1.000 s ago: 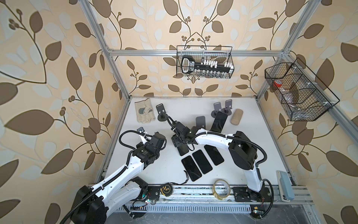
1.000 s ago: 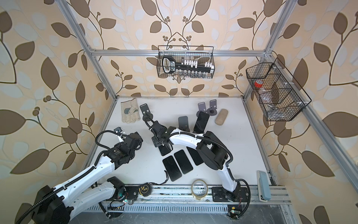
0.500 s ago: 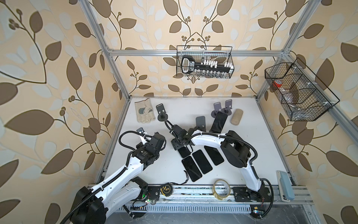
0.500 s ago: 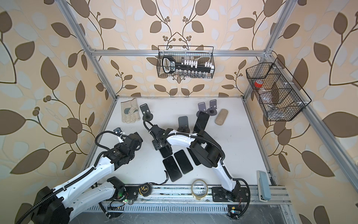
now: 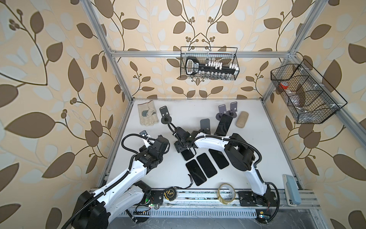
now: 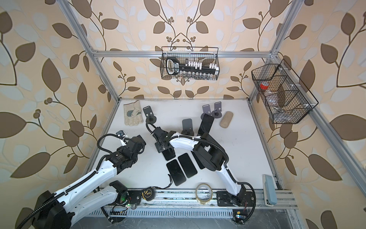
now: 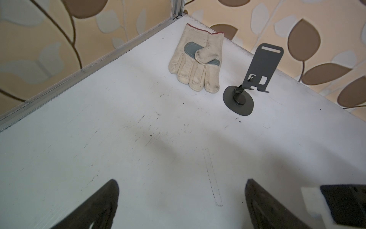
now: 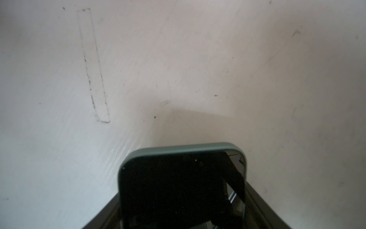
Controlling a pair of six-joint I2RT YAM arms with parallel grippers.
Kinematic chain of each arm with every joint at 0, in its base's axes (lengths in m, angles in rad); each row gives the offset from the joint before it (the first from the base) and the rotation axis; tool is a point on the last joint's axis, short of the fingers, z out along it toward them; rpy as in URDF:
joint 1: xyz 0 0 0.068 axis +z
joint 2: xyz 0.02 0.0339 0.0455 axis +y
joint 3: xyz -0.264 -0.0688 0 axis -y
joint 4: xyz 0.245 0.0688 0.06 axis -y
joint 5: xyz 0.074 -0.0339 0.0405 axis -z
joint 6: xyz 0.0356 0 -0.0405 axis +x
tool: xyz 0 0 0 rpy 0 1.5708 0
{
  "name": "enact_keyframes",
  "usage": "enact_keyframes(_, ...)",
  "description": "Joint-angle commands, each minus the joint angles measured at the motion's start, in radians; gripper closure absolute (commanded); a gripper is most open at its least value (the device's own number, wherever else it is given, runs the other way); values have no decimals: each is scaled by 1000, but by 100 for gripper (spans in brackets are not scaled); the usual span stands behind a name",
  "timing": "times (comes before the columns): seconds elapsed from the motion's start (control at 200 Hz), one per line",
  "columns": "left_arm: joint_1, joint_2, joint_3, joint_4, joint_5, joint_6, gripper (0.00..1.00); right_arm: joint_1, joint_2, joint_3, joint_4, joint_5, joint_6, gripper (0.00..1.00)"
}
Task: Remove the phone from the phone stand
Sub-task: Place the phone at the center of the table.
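- Right arm has drawn its elbow in a little over the last second, and the phone [image 8: 178,188] it carries has come lower, toward the end of the flat row. The left arm has not shifted.
- Right tool [image 5: 185,151]: partly closed across the phone's width, gripping it by the long edges. The wrist view shows the case's rounded end jutting out ahead of the jaws.
- Phone position: clear of any stand, low over the tabletop [image 5: 263,150], just beside a row of three phones [image 5: 206,165] lying flat. Cannot tell whether it touches the surface yet; a shadow falls ahead of it.
- Left tool [image 7: 179,206]: jaws spread fully and holding nothing. It hangs over bare tabletop, facing a work glove [image 7: 198,63] and an empty phone stand [image 7: 259,69] in the far corner.
- A second stand [image 5: 205,125], also empty, sits mid-tabletop. Just beside it a leaning phone [image 5: 223,123] is propped up, probably on a stand I cannot see behind it.
- Step in hand, as I read it: put-down of the removed phone. The lift off the stand looks done.
- Next move calls for laying the phone flat, parallel to the row and not overlapping its neighbour. Then the jaws should open and back straight out, so that they do not drag the phone along.
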Motion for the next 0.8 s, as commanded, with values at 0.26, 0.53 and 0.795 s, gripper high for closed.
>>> enact_keyframes(0.26, -7, -8, 2, 14, -20, 9, 1, 2, 80, -14, -21, -26, 40, 26)
enact_keyframes(0.53, -7, -4, 7, 11, -21, 16, 1, 2, 89, -16, -23, -24, 31, 25)
enact_keyframes(0.795, -7, -1, 9, 10, -19, 17, 1, 0, 103, -19, -46, -18, 39, 23)
